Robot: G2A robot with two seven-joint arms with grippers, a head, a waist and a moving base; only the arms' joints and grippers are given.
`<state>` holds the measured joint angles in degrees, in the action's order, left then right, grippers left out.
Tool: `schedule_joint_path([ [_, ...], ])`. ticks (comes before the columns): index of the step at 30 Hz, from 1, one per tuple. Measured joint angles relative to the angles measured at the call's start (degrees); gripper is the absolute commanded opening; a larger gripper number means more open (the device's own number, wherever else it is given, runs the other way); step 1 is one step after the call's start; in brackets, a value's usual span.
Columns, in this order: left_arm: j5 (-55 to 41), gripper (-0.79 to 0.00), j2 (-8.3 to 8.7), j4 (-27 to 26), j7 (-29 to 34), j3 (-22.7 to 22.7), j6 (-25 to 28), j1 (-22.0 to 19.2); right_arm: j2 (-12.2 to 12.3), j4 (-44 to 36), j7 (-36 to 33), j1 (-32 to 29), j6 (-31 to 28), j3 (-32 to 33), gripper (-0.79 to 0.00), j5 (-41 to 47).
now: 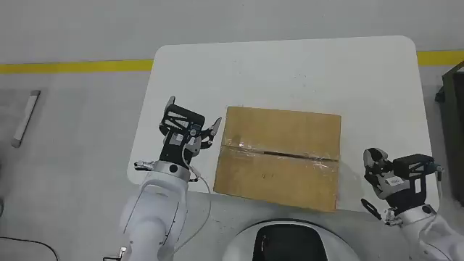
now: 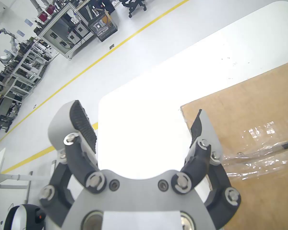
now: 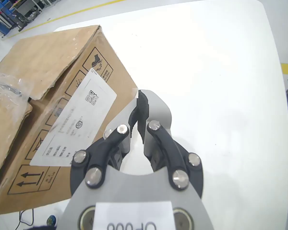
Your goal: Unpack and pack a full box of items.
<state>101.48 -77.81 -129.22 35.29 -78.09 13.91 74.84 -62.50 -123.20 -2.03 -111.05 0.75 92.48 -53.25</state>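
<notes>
sitting on the white table (image 1: 290, 72), the brown box (image 1: 279, 127) is lying flat with its top flaps shut. shiny clear tape (image 1: 279, 154) is running along the line where the two flaps are meeting. a white sticker (image 3: 74, 125) is sticking to one short side of the box. the left gripper (image 2: 138, 110) is hanging just beside the other short side of the box, close to a top corner. its two fingers (image 2: 82, 123) are spread wide, with only bare table showing between them. i cannot tell if one finger is touching the box. the right gripper (image 3: 138, 106) is hanging near the sticker side of the box, a little apart from it. its fingers are pressed together and are pinching nothing. a yellow line (image 1: 72, 65) is running across the floor on the far side of the box, past the table.
</notes>
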Motion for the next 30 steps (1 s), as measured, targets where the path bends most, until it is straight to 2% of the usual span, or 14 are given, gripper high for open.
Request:
schedule_joint_path([
  [8, 0.00, 0.000, 0.00, 0.00, 0.00, 0.00, 0.00, 0.00, -0.43, 2.69, -2.20, 7.43, -2.16, -4.32, -0.785, -0.84],
  [19, -0.02, 0.000, 0.00, 0.03, 0.00, 0.01, -0.02, 0.03, -0.91, 4.05, -5.21, 12.96, -4.70, -9.17, -0.785, -3.97],
  [24, -3.08, 0.000, -0.21, 0.38, 0.77, 2.13, 0.35, -0.71, -1.00, 4.00, -4.22, 11.74, -3.92, -7.43, -0.785, -3.75],
  [30, -10.91, 0.000, -0.95, 1.57, 6.49, 8.96, 2.53, -4.58, -0.85, 2.37, -1.77, 5.40, -2.84, 0.27, -0.785, -1.90],
])
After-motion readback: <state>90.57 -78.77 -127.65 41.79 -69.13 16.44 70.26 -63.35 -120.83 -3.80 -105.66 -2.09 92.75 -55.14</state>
